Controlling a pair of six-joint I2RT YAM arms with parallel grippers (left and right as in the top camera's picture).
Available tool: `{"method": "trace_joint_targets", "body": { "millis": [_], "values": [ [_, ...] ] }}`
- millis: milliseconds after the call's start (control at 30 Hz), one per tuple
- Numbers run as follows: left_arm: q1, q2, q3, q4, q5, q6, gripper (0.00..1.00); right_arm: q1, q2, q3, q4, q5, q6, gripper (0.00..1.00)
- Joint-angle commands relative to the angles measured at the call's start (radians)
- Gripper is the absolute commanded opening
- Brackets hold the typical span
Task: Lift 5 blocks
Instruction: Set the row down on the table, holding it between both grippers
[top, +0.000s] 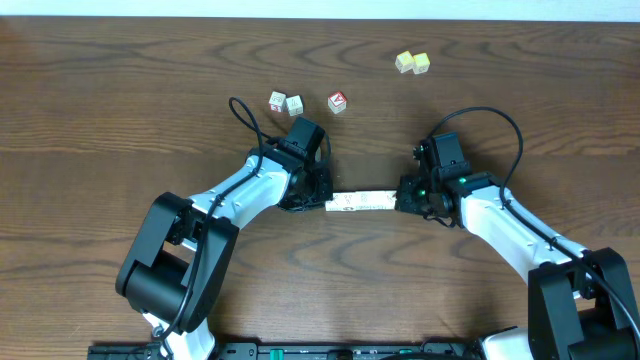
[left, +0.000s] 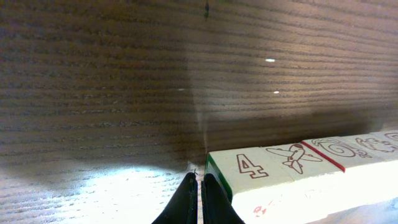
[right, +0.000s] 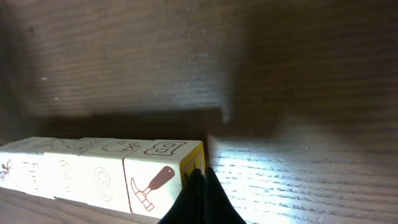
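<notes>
- My left pincer (left: 200, 182) is clenched tight with nothing between its fingers. Its tips sit right at the green-sided end of the row of small whitish cubes with printed pictures (top: 360, 201).
- My right pincer (right: 202, 183) is clenched the same way and holds nothing. Its tips touch the yellow-sided end of that row.
- So the row lies between my two arms, near the middle of the dark brown wooden table (top: 120, 120), with one closed pincer at each end.
- What looks done: the cubes are lined up side by side, touching, and both pincers are in place to squeeze.
- What is left: opening the pincers and backing away from the row. I see no gap under the row, so I think it rests on the table.
- I can count four cubes in each wrist view, and the row runs out of the picture. I cannot be sure there are five.
- Well apart, at the far side, sit two loose whitish cubes (top: 285, 103), a cube with a red face (top: 338, 101), and two pale yellow cubes (top: 412, 63).
</notes>
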Motion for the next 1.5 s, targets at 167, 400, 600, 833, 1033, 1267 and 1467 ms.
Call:
{"method": "trace_joint_targets", "body": {
  "millis": [167,400,600,833,1033,1267,1467],
  "values": [
    [-0.053,-0.002,0.018,0.033,0.159,-0.013,0.06,0.06,0.001,-0.045,0.074,-0.196,0.022,0.01],
    [-0.053,-0.002,0.018,0.034,0.159,-0.013,0.07,0.06,0.001,-0.051,0.077,-0.157,0.025,0.01],
    [-0.052,-0.002,0.018,0.035,0.158,-0.004,0.07,0.06,0.001,-0.051,0.077,-0.094,0.023,0.01],
    [-0.052,-0.002,0.018,0.041,0.151,-0.004,0.07,0.059,0.001,-0.051,0.077,-0.071,0.006,0.02],
    [-0.052,-0.002,0.018,0.04,0.145,-0.004,0.08,0.058,0.001,-0.051,0.082,-0.063,-0.003,0.02],
    [-0.052,-0.002,0.018,0.018,0.08,-0.004,0.08,0.056,0.001,-0.047,0.085,-0.054,-0.009,0.03],
    [-0.052,-0.002,0.018,-0.024,-0.019,-0.004,0.22,0.044,0.001,-0.042,0.077,-0.032,-0.01,0.06]
  ]
}}
